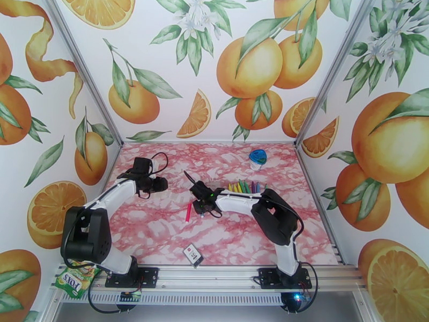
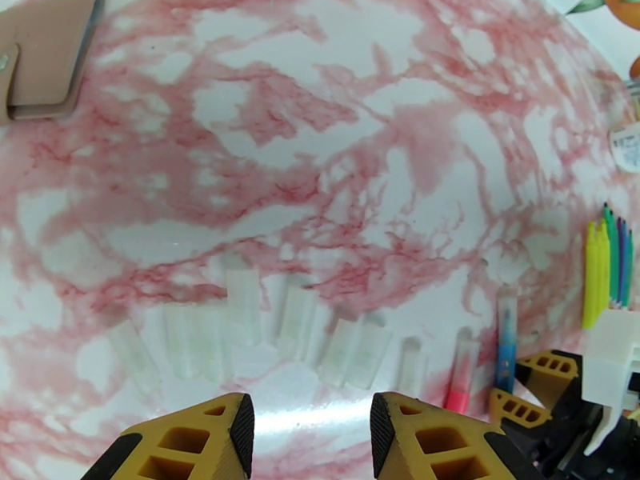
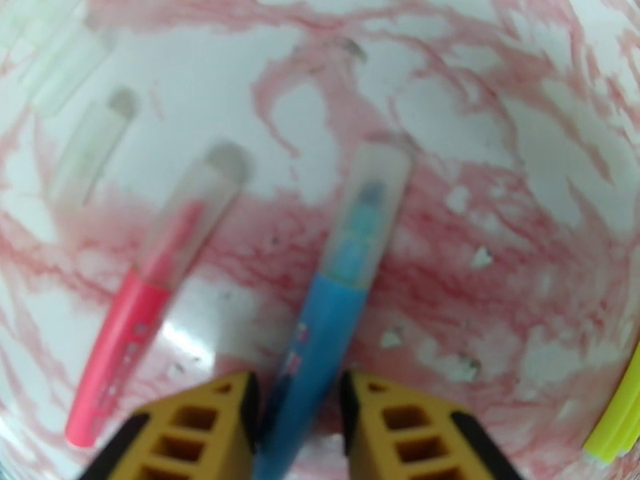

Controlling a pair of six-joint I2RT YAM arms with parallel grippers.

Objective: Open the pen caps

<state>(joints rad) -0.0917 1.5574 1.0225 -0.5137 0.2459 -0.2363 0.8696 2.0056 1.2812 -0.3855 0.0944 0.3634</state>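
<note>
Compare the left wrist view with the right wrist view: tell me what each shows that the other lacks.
Left wrist, not right wrist: the open left gripper, a green pen and a purple pen, both uncapped, and a brown pad. Right wrist, not left wrist: the pink pen at full length, and the blue pen with its barrel between the fingers of the right gripper. Both: pink pen and blue pen, each capped, loose clear caps, yellow pens.

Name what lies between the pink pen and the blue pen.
Nothing; the right wrist view shows bare marbled table between the pink pen and the blue pen.
</note>
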